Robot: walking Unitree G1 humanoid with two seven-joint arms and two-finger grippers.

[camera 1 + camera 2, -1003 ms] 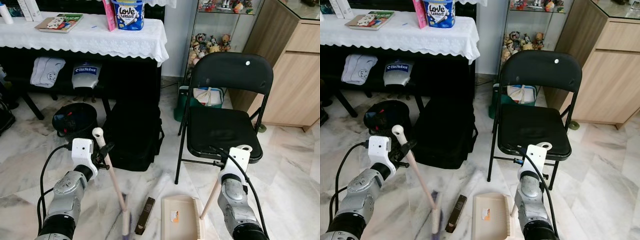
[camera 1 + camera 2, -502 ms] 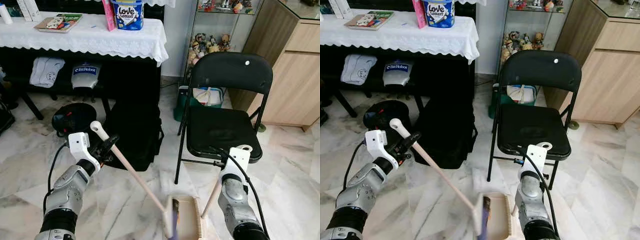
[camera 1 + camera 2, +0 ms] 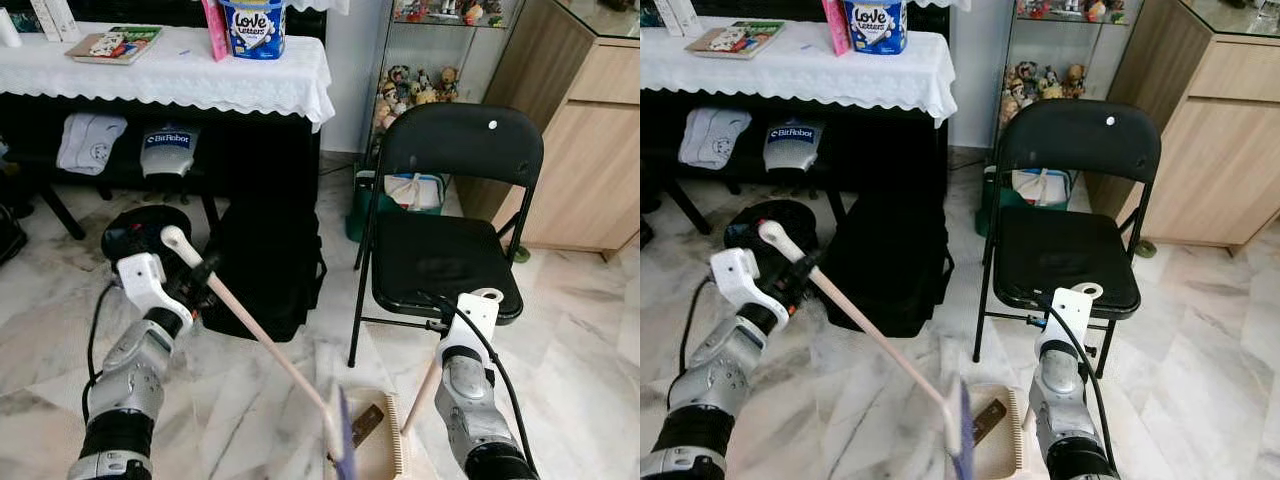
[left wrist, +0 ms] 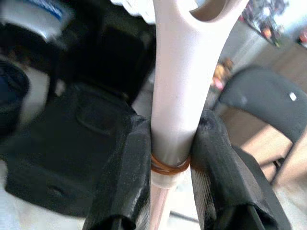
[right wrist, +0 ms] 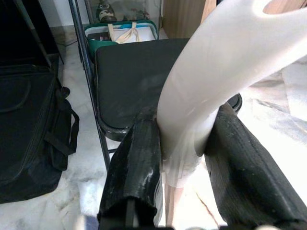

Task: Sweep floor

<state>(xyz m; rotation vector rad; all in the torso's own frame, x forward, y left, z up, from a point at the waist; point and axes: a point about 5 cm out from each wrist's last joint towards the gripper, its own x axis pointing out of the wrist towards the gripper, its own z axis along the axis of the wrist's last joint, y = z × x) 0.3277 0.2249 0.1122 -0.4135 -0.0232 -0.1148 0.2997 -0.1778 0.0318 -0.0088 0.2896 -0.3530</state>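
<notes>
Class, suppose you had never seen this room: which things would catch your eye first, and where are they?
A black folding chair stands at centre right on the marble floor. In front of it, the left gripper clamps a broom, sweeping a brown object onto the beige dustpan held by the right gripper.

Left gripper [image 4: 172, 158] raised at 9 o'clock, fingers clamped on a handle. Right gripper [image 5: 184, 153] low at 5 o'clock, likewise clamped.

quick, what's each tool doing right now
Left tool: closed on the broom handle.
Right tool: closed on the dustpan handle.
</notes>
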